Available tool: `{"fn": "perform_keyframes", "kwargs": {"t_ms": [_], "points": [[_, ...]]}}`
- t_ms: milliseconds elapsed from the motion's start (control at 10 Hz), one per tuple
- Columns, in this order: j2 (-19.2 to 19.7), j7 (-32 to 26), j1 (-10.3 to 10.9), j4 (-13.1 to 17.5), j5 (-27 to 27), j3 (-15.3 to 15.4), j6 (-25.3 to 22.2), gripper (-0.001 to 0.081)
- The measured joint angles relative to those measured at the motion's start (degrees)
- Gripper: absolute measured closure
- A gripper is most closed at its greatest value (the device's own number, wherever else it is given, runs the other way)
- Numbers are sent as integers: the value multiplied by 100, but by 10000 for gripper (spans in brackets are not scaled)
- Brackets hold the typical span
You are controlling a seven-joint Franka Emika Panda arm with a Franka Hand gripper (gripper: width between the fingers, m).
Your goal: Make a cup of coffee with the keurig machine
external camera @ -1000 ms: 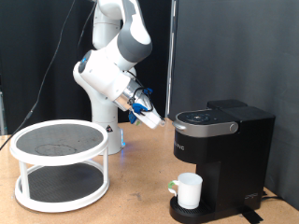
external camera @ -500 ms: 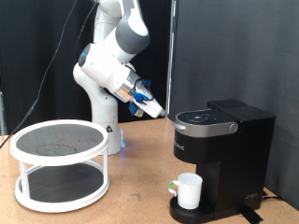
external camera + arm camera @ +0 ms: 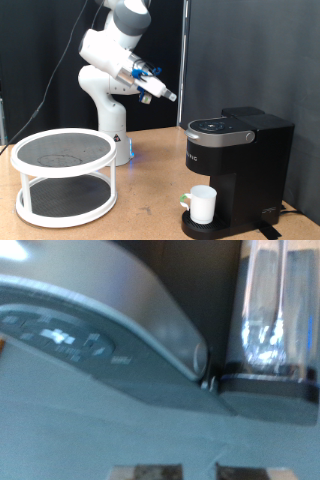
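The black keurig machine [image 3: 240, 165] stands at the exterior view's right with its lid down. The white cup [image 3: 203, 204] sits on the machine's round drip base under the spout. My gripper [image 3: 166, 95] hangs in the air above and to the exterior view's left of the lid, touching nothing, with nothing visible between its fingers. The wrist view shows the machine's rounded lid with its buttons [image 3: 70, 340], blurred, and a clear water tank [image 3: 275, 310] beside it. The gripper's fingers do not show clearly there.
A white two-tier round rack [image 3: 65, 175] stands on the wooden table [image 3: 150, 215] at the exterior view's left. The robot's white base [image 3: 112, 130] is behind it. A black curtain fills the background.
The gripper has risen from just beside the machine's lid edge to well above it, and the arm has swung upward and back. The cup and machine have not moved.
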Motion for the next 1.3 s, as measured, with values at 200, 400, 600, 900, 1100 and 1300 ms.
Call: {"fn": "perform_keyframes", "kwargs": {"t_ms": [200, 400, 600, 900, 1100, 1300], "points": [[-435, 409, -1, -131, 2, -120, -85, 806], [-416, 295, -1, -131, 4, -115, -77, 806], [-416, 147, 1, -131, 235, -65, 68, 806], [-416, 67, 3, -129, 515, -35, 210, 806], [-416, 66, 3, -114, 571, -34, 222, 806], [-416, 66, 3, -109, 572, -34, 222, 806]]}}
